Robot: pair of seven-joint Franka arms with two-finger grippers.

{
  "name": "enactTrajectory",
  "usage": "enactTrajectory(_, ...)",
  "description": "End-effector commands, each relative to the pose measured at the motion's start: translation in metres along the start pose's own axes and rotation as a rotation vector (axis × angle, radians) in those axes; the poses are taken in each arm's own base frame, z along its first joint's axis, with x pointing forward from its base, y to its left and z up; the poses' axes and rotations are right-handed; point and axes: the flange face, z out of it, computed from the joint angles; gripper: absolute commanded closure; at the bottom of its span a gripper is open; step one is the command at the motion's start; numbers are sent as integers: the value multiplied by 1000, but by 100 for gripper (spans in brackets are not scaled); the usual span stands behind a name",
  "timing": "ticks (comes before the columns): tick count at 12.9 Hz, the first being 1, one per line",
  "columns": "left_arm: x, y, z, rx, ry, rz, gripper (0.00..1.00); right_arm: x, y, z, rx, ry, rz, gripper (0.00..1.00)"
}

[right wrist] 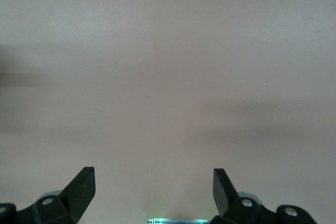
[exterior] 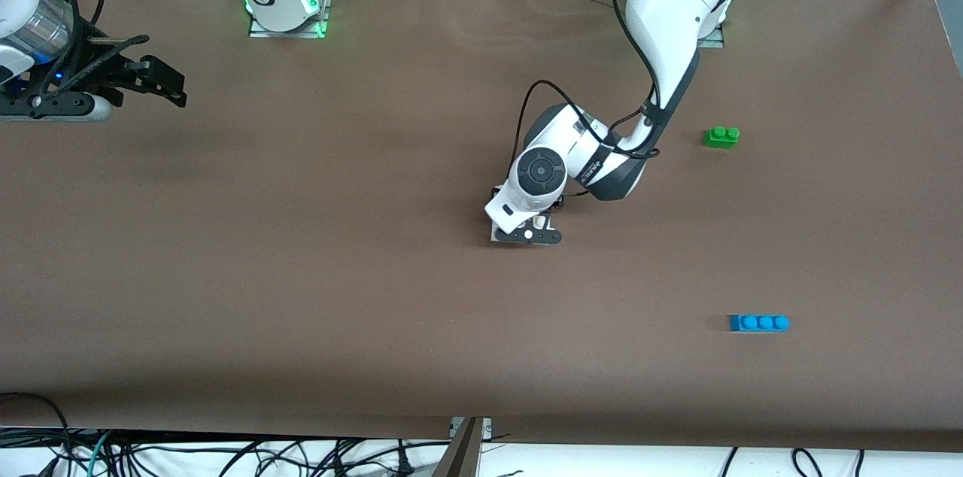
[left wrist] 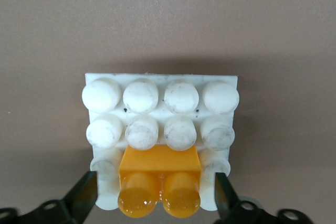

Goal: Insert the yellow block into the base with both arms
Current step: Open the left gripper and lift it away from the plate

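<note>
Now you are looking at the small orange-yellow plastic block [left wrist: 159,181] sitting on the flat white studded square base [left wrist: 160,113], one row in from its edge, mid-surface. Your left pincer [left wrist: 156,199] is standing open astride it, fingers apart from the block's sides, apparently so it can let go. Your right pincer [right wrist: 153,190] is waiting open over bare surface near the right arm's end.

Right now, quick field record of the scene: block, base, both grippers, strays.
yellow block: sitting on the base, one row in from the edge, studs up
base: flat on table, mid-table, mostly hidden under left arm in front view
left gripper: open, fingers either side of yellow block, not touching it
right gripper: open, empty, waiting over bare table
green brick: loose on table
blue brick: loose, nearer front camera than green brick
</note>
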Motion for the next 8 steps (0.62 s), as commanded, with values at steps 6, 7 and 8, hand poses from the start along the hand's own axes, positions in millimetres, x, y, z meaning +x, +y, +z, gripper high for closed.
enactTrajectory(6, 2, -91, -189, 18, 62, -79, 0, -4, 4, 0, 5, 5, -10, 1)
enactTrajectory(7, -5, -107, -219, 21, 72, -83, 0, -4, 4, 0, 3, 5, -11, 1)
enactTrajectory(8, -6, -132, -247, 14, 89, -101, 0, -3, 5, 0, 0, 6, -11, 1)
